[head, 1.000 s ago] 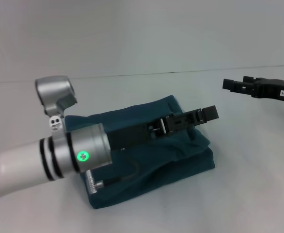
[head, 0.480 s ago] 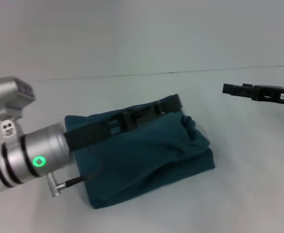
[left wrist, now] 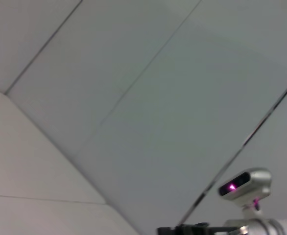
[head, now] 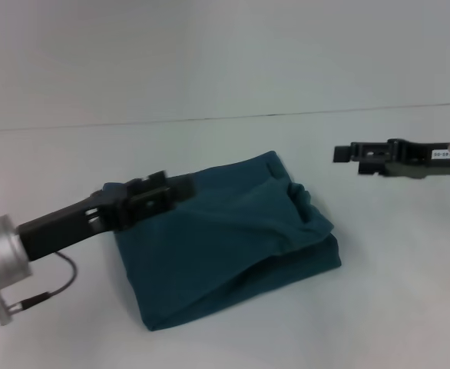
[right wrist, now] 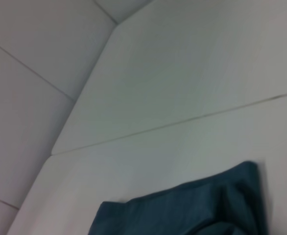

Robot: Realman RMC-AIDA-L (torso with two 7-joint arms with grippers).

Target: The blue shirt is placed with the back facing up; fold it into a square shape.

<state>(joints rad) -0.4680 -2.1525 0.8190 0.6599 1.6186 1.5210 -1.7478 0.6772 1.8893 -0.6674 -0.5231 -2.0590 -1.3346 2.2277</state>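
The blue shirt (head: 225, 242) lies on the white table as a folded, roughly square bundle with a rumpled right edge. The right wrist view shows its far edge (right wrist: 182, 210). My left gripper (head: 171, 191) hovers over the shirt's back left corner and holds no cloth. My right gripper (head: 344, 153) hangs in the air to the right of the shirt, above its far right corner and clear of it. In the left wrist view only the wall and the other arm's wrist (left wrist: 244, 183) show.
The white table (head: 394, 307) stretches all around the shirt. Its back edge meets a pale wall (head: 225, 54). A thin cable (head: 56, 284) hangs from my left arm near the shirt's left side.
My left arm has pulled back to the left across the shirt, from its right side to its left corner. The right gripper has drifted left toward the shirt.
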